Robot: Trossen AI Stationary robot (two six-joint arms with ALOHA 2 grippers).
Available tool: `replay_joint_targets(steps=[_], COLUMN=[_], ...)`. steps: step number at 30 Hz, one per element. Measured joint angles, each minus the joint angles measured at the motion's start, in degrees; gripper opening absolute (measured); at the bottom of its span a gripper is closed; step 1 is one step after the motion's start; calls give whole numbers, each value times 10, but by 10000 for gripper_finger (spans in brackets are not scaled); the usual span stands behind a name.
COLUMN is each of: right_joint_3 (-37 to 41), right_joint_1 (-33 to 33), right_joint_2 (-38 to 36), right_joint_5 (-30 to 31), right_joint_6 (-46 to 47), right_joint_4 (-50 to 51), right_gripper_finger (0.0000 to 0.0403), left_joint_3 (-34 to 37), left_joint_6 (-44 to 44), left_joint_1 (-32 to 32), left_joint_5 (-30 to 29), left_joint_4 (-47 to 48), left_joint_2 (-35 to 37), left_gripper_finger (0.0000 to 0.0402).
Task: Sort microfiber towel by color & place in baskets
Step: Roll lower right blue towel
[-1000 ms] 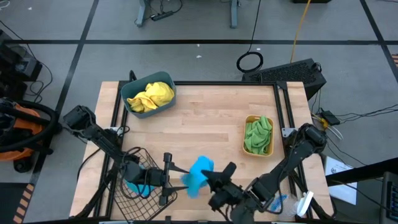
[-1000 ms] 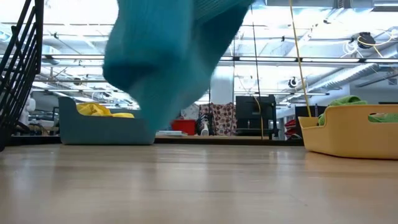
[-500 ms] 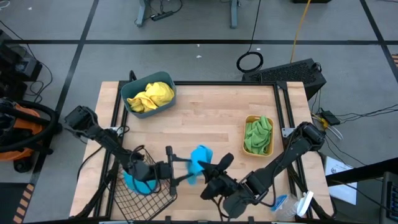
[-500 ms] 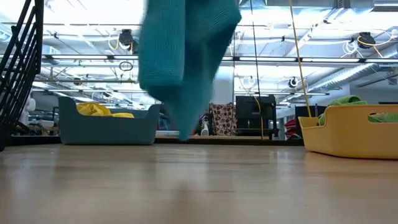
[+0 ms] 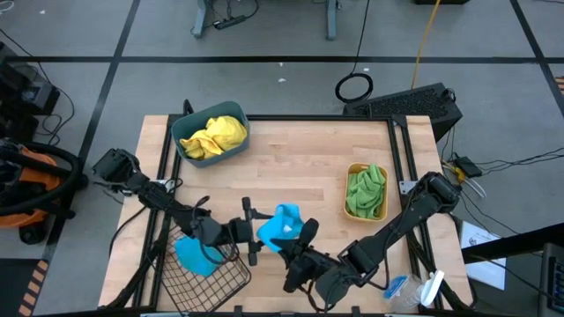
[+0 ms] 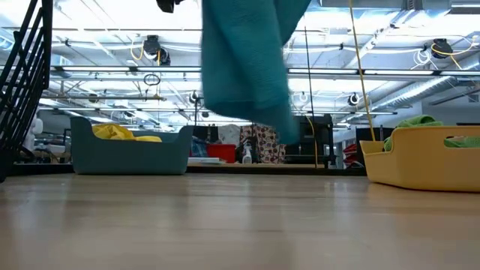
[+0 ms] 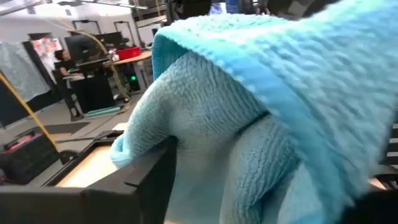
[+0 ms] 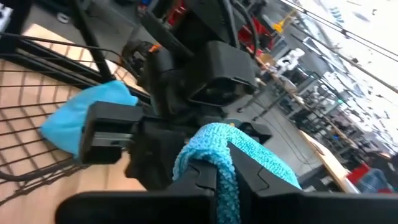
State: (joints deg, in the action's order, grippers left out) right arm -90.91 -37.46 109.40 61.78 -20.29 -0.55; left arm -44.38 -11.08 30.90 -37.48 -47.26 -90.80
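The right gripper (image 5: pixel 298 244) pinches a blue towel (image 5: pixel 280 225), holding it above the table (image 5: pixel 291 167) just beside the wire basket (image 5: pixel 207 277). The left gripper (image 5: pixel 249 231) sits spread at the towel's other edge, touching it. A second blue towel (image 5: pixel 194 253) lies in the basket. Yellow towels (image 5: pixel 214 136) fill the teal bin (image 5: pixel 185 123); green towels (image 5: pixel 365 189) fill the yellow tub (image 5: pixel 352 169).

Blue towel (image 5: pixel 280 225) still held up.
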Motion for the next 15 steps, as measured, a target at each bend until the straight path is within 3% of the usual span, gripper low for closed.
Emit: replay_joint_targets(steps=[4, 10, 15], right_joint_3=[0, 0, 0], right_joint_1=[0, -8, -14], right_joint_2=[0, 0, 0], right_joint_5=[-22, -21, -21], right_joint_6=[1, 22, 86], right_joint_4=[3, 26, 78], right_gripper_finger=[12, 14, 24], left_joint_3=[0, 0, 0], left_joint_6=[-13, -30, -42], left_joint_1=[0, 15, 24], left_joint_5=[13, 16, 3], left_joint_4=[0, -4, -13], left_joint_2=[0, 0, 7], left_gripper_finger=[171, 22, 18])
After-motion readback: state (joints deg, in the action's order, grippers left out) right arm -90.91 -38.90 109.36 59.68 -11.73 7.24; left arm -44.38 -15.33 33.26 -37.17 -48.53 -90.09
